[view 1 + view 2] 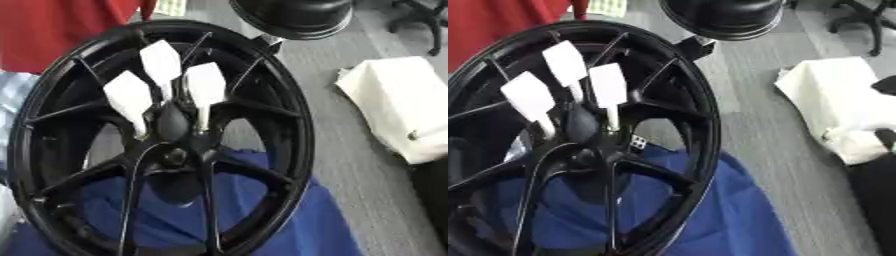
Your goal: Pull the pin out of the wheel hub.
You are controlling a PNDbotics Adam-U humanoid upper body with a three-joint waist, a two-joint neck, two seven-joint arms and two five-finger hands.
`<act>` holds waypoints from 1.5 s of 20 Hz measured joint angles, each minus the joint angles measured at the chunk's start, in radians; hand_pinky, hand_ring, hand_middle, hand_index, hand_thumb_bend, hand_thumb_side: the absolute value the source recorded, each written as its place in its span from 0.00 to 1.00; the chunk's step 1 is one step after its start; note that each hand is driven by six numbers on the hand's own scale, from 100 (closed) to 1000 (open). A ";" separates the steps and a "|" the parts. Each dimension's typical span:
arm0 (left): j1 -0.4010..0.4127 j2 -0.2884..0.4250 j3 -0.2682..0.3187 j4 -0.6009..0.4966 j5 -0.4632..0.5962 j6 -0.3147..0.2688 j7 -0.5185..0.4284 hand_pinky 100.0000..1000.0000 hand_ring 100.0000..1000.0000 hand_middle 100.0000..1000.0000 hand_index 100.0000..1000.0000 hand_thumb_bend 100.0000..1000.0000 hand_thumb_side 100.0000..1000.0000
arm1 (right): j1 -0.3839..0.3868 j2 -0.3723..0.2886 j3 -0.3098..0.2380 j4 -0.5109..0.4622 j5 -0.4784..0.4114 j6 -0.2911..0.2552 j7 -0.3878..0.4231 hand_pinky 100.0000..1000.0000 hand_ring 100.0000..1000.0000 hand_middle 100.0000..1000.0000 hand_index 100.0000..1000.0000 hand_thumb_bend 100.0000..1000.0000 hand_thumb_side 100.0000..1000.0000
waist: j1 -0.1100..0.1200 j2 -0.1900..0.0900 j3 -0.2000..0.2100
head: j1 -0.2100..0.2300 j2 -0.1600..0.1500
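Three white pins stick out of the middle of the black wheel hub (pixel 166 150). The left pin (pixel 129 97), the middle pin (pixel 161 62) and the right pin (pixel 206 85) each have a wide flat white top and a thin stem that goes down near the dark round center of the wheel. All three look like they are in place, but at least one more pin is already out, I think. Three pins are left in the hub. The wheel stands tilted on a blue cloth (pixel 289 220). My right hand seems to show at the right edge of the right view, but I cannot tell if it is open or closed. A white bundle (pixel 398 105) lies on the grey floor (pixel 328 125), well apart from the wheel
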 measured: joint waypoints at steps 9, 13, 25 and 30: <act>0.000 0.000 0.000 0.000 0.000 0.000 0.000 0.60 0.59 0.55 0.68 0.00 0.58 | -0.003 0.000 0.008 0.002 -0.071 -0.029 -0.035 1.00 0.95 0.87 1.00 0.00 0.82 | -0.001 0.000 0.002 | -0.001 0.002; 0.000 0.000 0.000 0.000 0.000 0.000 0.000 0.60 0.59 0.55 0.68 0.00 0.58 | -0.003 0.000 0.006 0.017 -0.105 -0.012 -0.047 1.00 0.95 0.88 1.00 0.00 0.05 | -0.001 0.000 0.001 | -0.003 0.009; 0.000 0.000 0.000 0.000 0.000 0.000 0.000 0.60 0.59 0.54 0.68 0.00 0.58 | -0.009 0.000 0.003 0.023 -0.040 0.077 -0.123 1.00 0.85 0.74 0.87 0.00 0.23 | -0.003 0.000 -0.001 | -0.005 0.009; 0.000 0.000 0.000 0.000 0.000 0.000 0.000 0.60 0.59 0.54 0.68 0.00 0.58 | -0.012 0.000 0.020 -0.004 -0.103 0.083 -0.172 1.00 0.75 0.69 0.82 0.00 0.46 | -0.003 0.000 0.000 | -0.005 0.009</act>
